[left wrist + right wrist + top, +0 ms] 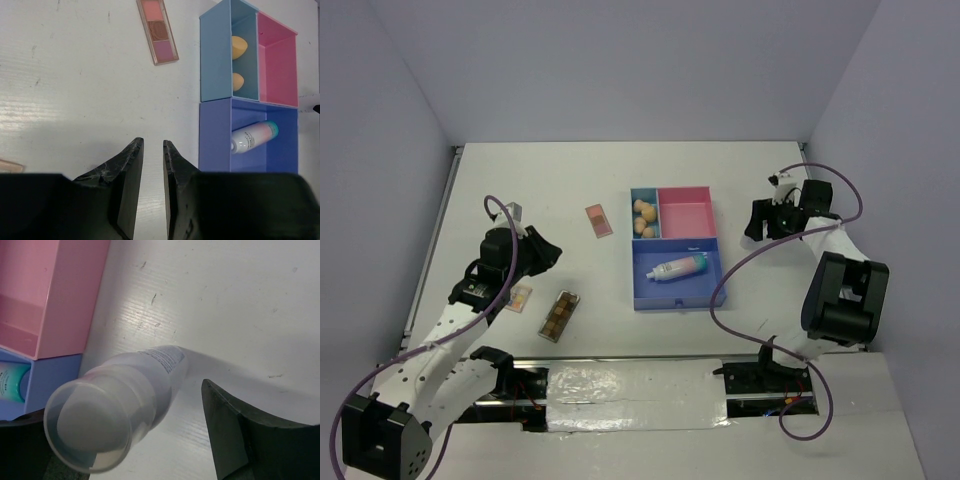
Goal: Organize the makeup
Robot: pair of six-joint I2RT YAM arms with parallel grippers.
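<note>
A slim white tube [125, 400] stands tilted on the table between the wide-apart jaws of my right gripper [117, 400]; a gap shows between it and the right finger [230, 430]. The compartment tray [675, 301] holds beige sponges [644, 217] in its light-blue part and a gradient bottle [680, 267] lying in the large blue part. To the tray's left lie a pink palette [599, 221], a brown palette [560, 316] and a multicolour palette [520, 298]. My left gripper [552, 253] hovers over bare table, jaws slightly apart and empty.
The tray's pink compartment [686, 213] has nothing in it. In the top external view my right gripper [761, 221] stands just right of the tray. Walls close the table at the back and on both sides. The arm bases and cables sit along the near edge.
</note>
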